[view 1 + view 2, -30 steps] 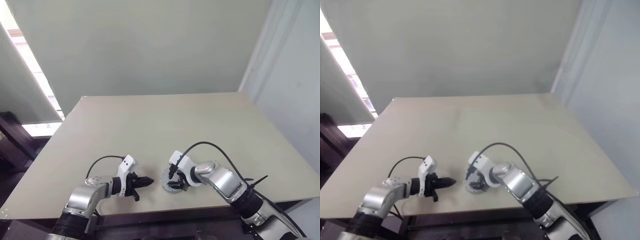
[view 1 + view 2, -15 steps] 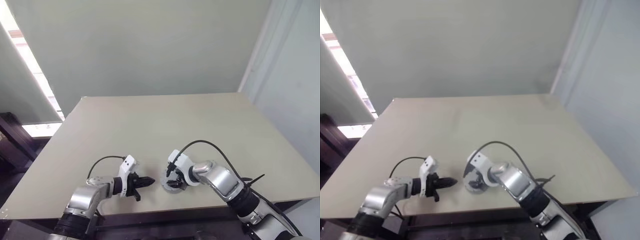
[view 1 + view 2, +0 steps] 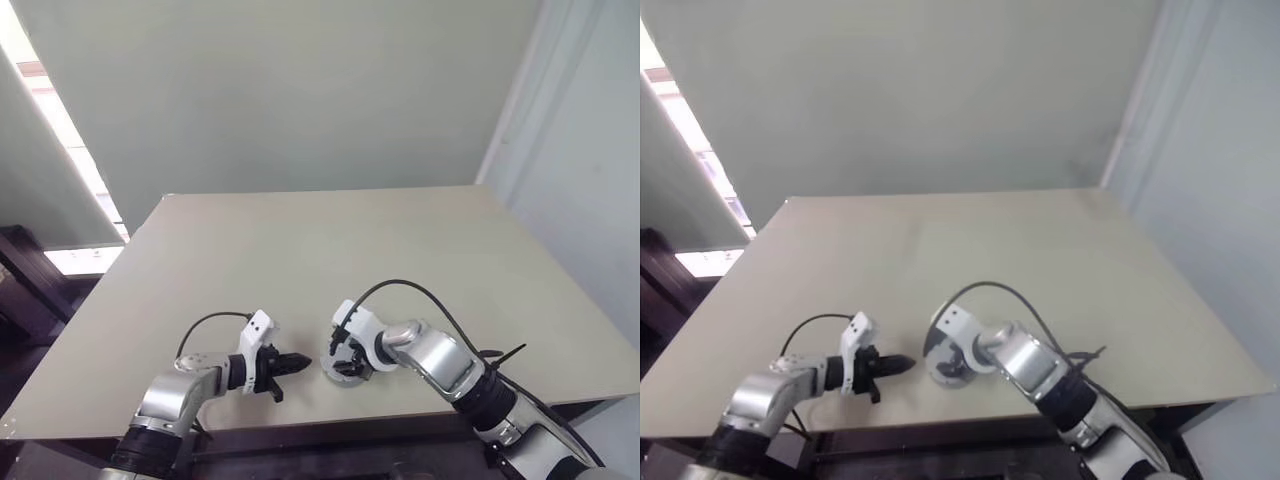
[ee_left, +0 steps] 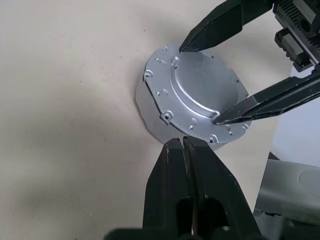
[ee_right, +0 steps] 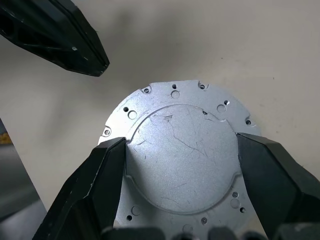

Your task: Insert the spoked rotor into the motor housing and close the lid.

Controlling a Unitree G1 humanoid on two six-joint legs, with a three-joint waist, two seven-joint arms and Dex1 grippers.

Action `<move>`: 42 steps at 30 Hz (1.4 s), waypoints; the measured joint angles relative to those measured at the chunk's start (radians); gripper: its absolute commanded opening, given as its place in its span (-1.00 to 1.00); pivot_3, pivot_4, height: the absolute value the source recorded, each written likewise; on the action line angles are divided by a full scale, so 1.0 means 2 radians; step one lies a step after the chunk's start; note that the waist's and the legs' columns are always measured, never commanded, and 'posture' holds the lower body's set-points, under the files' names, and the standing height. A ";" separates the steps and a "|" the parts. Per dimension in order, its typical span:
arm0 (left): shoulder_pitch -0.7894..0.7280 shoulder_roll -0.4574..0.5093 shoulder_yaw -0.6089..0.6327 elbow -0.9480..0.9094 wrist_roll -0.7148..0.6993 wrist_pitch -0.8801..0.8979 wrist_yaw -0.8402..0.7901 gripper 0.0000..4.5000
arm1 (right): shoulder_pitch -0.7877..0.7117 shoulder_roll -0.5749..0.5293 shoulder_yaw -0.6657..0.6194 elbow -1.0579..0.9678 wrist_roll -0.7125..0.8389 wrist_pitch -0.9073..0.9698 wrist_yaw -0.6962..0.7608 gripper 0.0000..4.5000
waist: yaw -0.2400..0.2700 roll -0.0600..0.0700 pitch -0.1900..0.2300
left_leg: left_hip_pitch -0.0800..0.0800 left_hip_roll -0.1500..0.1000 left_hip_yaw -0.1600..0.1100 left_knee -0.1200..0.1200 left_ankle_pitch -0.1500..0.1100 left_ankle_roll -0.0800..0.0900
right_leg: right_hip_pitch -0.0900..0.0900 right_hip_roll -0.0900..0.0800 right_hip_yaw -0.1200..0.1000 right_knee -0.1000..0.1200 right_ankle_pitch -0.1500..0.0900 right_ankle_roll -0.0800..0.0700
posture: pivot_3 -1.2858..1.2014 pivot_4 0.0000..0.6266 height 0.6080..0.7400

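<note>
No readable text, label, brand, number or sign is found in any view. The round silver metal disc with a raised centre and small rim holes is marked by scratches only.
</note>
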 measured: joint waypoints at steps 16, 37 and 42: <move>-0.016 -0.040 -0.034 0.012 0.024 -0.013 0.026 -1.00 | -0.005 -0.004 0.009 0.001 0.000 0.000 0.004 0.45 | 0.000 0.001 -0.001 | 0.000 0.000 0.000 0.000 0.000 0.000 | 0.000 0.000 0.000 0.000 0.000 0.000 | 0.03 -1.00 1.00; -0.043 -0.041 -0.055 0.024 0.051 -0.020 0.036 -1.00 | 0.003 -0.007 -0.003 0.001 0.003 0.003 0.008 0.90 | 0.000 0.002 -0.001 | 0.001 0.000 0.000 -0.001 0.000 0.000 | 0.001 0.000 0.000 -0.001 0.000 0.000 | 0.03 -1.00 1.00; -0.044 -0.040 -0.055 0.024 0.052 -0.020 0.037 -1.00 | 0.005 -0.007 -0.005 0.002 0.003 0.000 0.013 1.00 | 0.000 0.002 -0.001 | 0.001 0.000 0.000 -0.001 0.000 0.000 | 0.001 0.000 0.000 -0.001 0.000 0.000 | 0.03 -1.00 1.00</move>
